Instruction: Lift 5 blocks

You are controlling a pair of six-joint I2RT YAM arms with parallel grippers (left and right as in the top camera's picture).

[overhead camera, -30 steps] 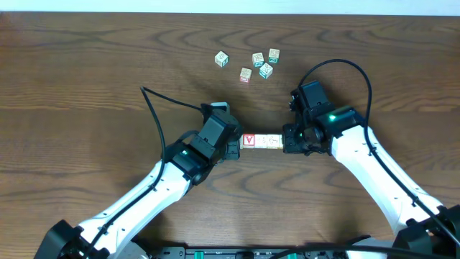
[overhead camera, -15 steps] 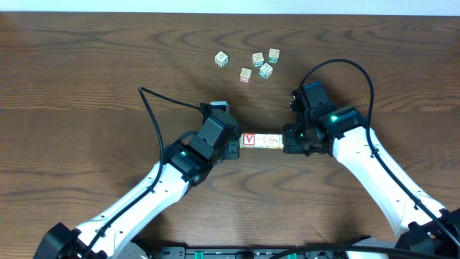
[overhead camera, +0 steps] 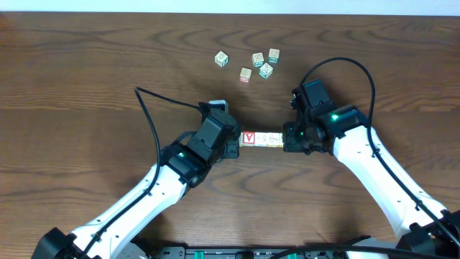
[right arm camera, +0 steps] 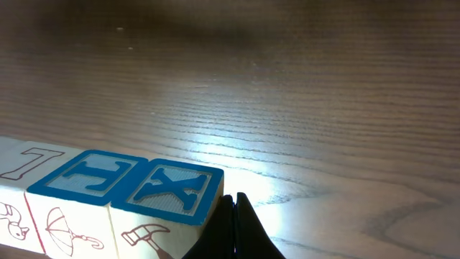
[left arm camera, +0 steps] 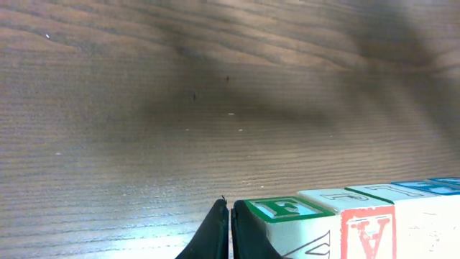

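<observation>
A short row of blocks (overhead camera: pixel 262 138) lies end to end between my two grippers, its red V face at the left end. My left gripper (overhead camera: pixel 237 141) is shut, and its closed fingers press against the green-topped end block (left arm camera: pixel 284 208). My right gripper (overhead camera: pixel 286 138) is shut too, its fingertips (right arm camera: pixel 235 208) against the blue X end block (right arm camera: pixel 176 188). Neither pair of jaws holds anything between them. The row is held up off the table.
Several loose cubes with teal, green or pinkish prints (overhead camera: pixel 257 63) lie scattered at the far middle of the wooden table (overhead camera: pixel 86 86). A black cable (overhead camera: pixel 154 101) loops out from my left arm, and another (overhead camera: pixel 338 65) arcs over my right arm.
The row of blocks and both gripper tips have risen slightly. Both grippers stay shut.
</observation>
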